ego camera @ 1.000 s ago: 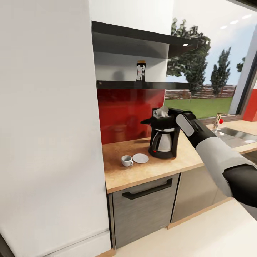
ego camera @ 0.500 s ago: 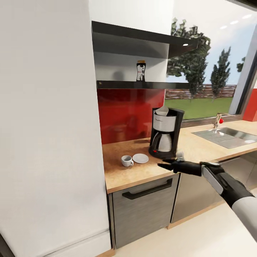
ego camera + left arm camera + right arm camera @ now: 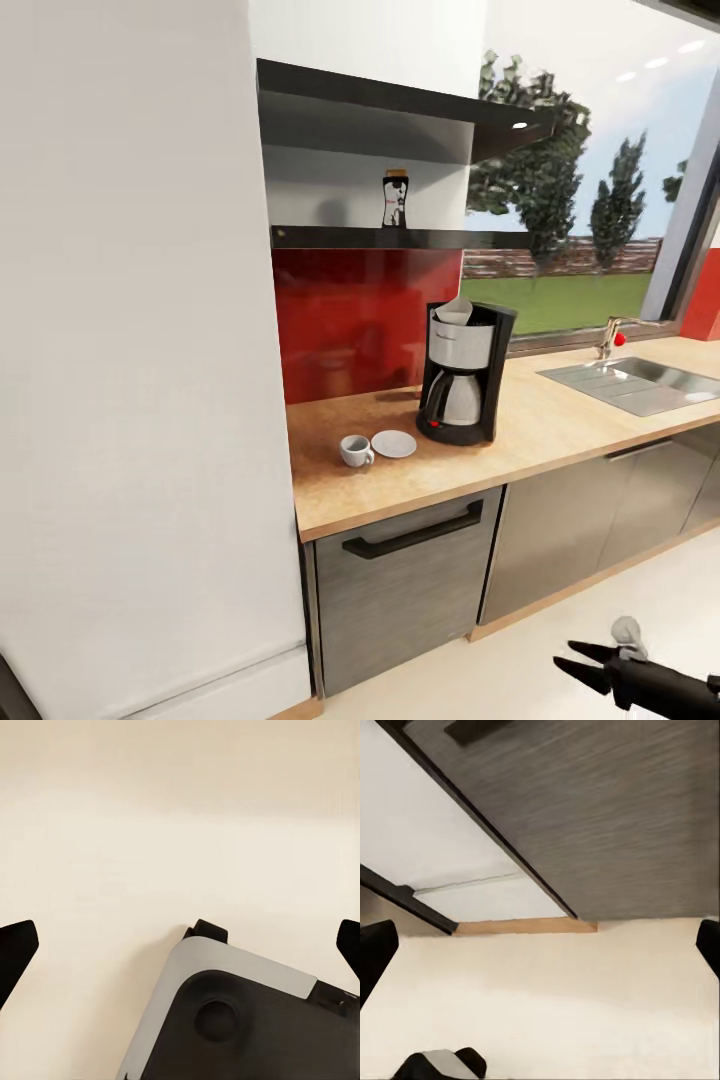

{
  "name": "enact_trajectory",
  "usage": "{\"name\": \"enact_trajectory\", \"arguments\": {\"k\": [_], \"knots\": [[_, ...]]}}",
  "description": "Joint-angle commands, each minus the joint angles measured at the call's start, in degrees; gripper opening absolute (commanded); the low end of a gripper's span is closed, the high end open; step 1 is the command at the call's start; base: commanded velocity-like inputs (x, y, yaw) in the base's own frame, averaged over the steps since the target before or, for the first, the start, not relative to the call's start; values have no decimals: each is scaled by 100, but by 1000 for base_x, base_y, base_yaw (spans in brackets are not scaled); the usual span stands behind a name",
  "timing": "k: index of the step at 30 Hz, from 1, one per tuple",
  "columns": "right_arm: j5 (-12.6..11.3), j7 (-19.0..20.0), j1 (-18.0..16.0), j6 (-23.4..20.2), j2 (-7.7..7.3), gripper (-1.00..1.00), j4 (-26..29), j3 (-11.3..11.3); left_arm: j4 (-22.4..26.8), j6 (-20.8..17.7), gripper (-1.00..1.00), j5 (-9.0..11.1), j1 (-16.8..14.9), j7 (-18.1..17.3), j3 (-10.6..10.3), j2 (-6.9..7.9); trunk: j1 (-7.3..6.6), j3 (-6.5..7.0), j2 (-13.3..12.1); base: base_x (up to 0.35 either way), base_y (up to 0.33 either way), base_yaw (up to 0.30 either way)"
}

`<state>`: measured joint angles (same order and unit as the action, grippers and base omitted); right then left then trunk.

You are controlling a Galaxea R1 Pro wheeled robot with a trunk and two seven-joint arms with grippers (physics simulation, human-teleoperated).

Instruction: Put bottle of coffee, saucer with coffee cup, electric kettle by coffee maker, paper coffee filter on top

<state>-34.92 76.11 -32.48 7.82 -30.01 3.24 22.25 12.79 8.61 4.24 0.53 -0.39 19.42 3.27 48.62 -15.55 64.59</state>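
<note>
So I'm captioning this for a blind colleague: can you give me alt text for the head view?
A coffee maker with a paper filter on top stands on a wooden countertop, a cup beside a saucer to its left. A coffee bottle sits on the shelf above. The right gripper hangs open, low over the floor.

Right end effector (image 3: 585, 663) arm cut off by frame corner; bottle of coffee (image 3: 395, 199) label unreadable.

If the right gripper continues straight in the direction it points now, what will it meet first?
Judging by the right wrist view, the open right gripper points at the base of the grey cabinet front under the countertop, where it meets the floor. It would probably meet that first; depth is unclear.
</note>
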Motion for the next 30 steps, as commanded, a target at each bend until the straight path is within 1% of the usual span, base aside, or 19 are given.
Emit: {"name": "enact_trajectory", "arguments": {"k": [1,2,3,4,5,6,7,8,12,21,25,30], "knots": [[-33,-9,38,159,-13,100,-103,-11,4,9,100,43,0,-4,-10,0,0,-5,4,0,0,0],[-33,-39,114,234,-31,100,-207,-11,4,9,100,43,0,-4,-10,-1,0,-5,4,0,0,0],[-39,-165,309,346,-71,100,-357,-14,4,9,100,43,0,-5,-9,-1,0,-5,4,0,0,0],[-46,-385,486,418,-109,100,-453,-16,4,9,100,42,0,-2,-9,-1,0,-5,4,0,0,0],[-49,-508,552,443,-127,100,-487,-16,4,9,100,42,0,-1,-9,-1,0,-5,4,0,0,0],[-53,-754,649,480,-156,100,-536,-19,1,9,100,42,0,-2,-8,-2,0,-5,4,0,0,0],[-54,-869,684,493,-166,100,-553,-19,0,9,100,42,0,-3,-8,-3,0,-5,4,0,0,0],[-57,-1189,766,524,-192,100,-595,-21,-3,9,100,42,0,-3,-8,-8,0,-5,4,0,0,0],[-59,-1325,808,525,-210,100,-613,-25,-4,9,100,40,0,-3,-8,-10,0,-5,4,0,0,0],[-59,-1367,822,513,-216,100,-614,-28,-107,9,100,41,0,-5,-8,-10,0,-5,4,0,0,0],[-59,-1399,823,517,-216,100,-614,-28,-117,9,100,42,0,-3,-15,-16,0,-5,4,0,-220,6],[-59,-1422,823,519,-216,100,-615,-28,-119,9,100,39,0,-2,-17,-27,0,-5,4,0,-69,214]]}}
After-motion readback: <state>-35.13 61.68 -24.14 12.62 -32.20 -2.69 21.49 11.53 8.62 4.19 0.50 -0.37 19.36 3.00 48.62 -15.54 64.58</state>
